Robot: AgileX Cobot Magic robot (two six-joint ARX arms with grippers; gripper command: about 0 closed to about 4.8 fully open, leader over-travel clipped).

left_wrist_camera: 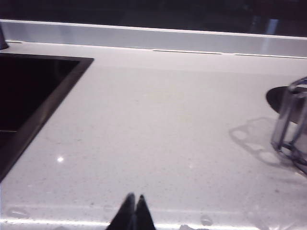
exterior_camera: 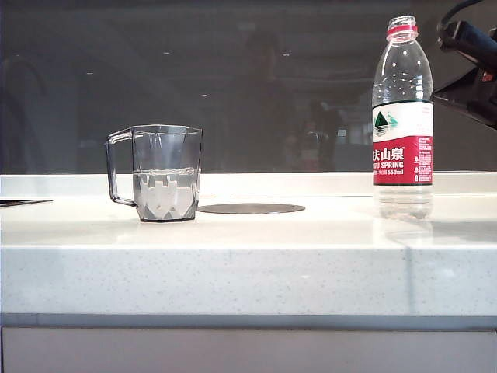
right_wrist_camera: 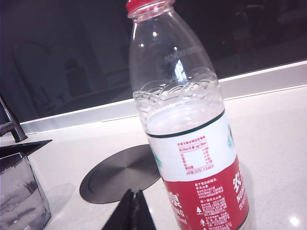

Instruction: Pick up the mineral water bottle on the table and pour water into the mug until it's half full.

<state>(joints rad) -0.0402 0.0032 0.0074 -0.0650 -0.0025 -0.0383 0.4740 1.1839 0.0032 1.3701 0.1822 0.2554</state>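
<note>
The mineral water bottle (exterior_camera: pixel 402 116) stands upright and uncapped on the right of the table (exterior_camera: pixel 311 256), partly filled with water. The mug (exterior_camera: pixel 161 172) stands on the left, its handle pointing left and water reaching about half its height. My right gripper (right_wrist_camera: pixel 133 192) is shut and empty, close beside the bottle (right_wrist_camera: pixel 187 134) without touching it; in the exterior view the right arm (exterior_camera: pixel 472 70) hangs just right of the bottle's upper half. My left gripper (left_wrist_camera: pixel 134 197) is shut and empty above the table's front edge, well to the side of the mug (left_wrist_camera: pixel 292 129).
A flat dark round disc (exterior_camera: pixel 250 208) is set in the countertop between mug and bottle. A dark sink (left_wrist_camera: pixel 29 96) lies on the far left, with a faucet (right_wrist_camera: pixel 9 124) behind it. A low raised ledge (exterior_camera: pixel 311 183) and a dark window close the back.
</note>
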